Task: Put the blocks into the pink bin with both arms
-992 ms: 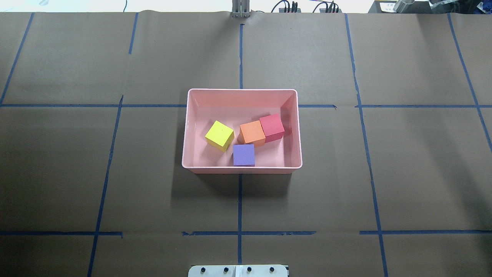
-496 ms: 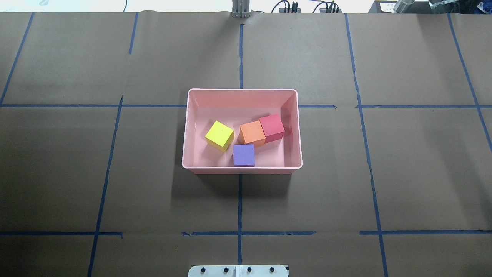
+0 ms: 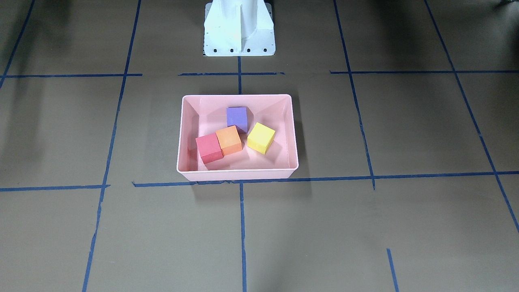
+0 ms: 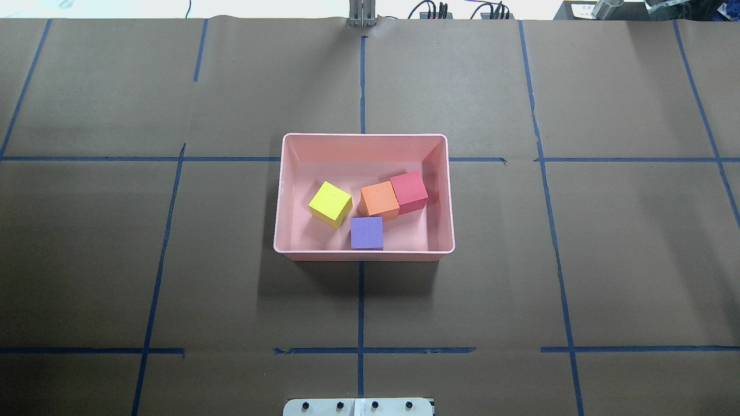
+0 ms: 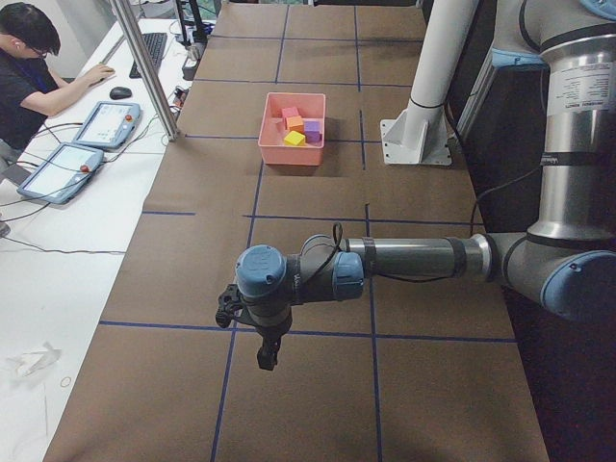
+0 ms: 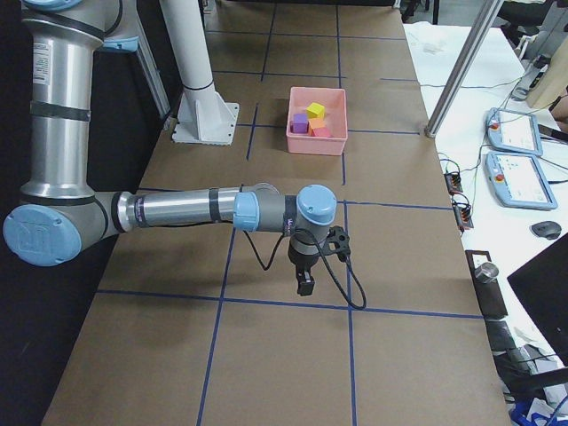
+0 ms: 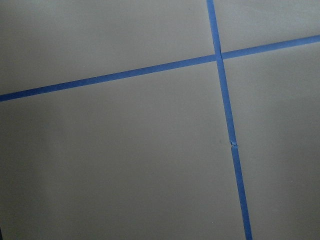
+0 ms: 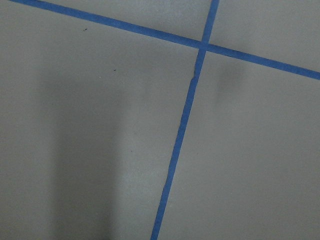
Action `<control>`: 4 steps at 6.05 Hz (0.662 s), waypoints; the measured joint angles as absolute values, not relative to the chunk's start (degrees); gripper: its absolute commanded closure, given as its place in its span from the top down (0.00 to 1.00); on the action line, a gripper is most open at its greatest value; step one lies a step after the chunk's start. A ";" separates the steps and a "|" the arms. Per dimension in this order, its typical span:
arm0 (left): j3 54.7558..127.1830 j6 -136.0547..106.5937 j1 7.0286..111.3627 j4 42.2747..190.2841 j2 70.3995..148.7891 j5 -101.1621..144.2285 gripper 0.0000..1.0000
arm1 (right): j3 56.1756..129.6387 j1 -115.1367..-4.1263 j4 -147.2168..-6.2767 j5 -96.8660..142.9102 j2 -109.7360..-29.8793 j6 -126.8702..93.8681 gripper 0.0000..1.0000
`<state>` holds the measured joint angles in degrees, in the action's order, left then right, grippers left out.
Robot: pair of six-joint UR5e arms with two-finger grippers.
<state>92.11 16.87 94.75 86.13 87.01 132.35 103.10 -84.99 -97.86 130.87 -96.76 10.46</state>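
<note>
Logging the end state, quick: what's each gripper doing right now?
Left gripper: empty, holding still above the table; whether it's open or closed cannot be told, it shows only in a side view.
Right gripper: also empty, holding still above the table; open or closed cannot be told either, side view only.

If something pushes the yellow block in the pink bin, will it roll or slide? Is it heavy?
It would likely slide, not roll: the yellow block has flat faces. Its matte, foam-like surface suggests light weight, probably not slippery.

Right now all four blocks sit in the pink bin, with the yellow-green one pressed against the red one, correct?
Not quite. All four are in the pink bin, but it is the orange block that presses against the red block. The yellow-green block sits apart from both, with a gap, as the overhead exterior view shows.
</note>
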 measured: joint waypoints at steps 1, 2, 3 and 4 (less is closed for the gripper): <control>92.11 16.87 94.75 86.13 87.01 132.36 1.00 | 103.10 -85.03 -97.86 131.29 -96.80 10.48 1.00; 92.09 16.85 94.75 86.13 87.01 132.34 1.00 | 103.10 -85.03 -97.89 131.99 -96.83 10.53 1.00; 92.01 16.83 94.75 86.13 87.01 132.29 1.00 | 103.06 -85.01 -97.88 132.37 -96.88 10.54 1.00; 91.93 16.86 94.75 86.13 87.01 132.28 1.00 | 103.03 -85.00 -97.85 132.49 -96.95 10.55 1.00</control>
<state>91.93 16.86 94.75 86.13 87.01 132.28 103.03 -85.00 -97.85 132.49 -96.95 10.55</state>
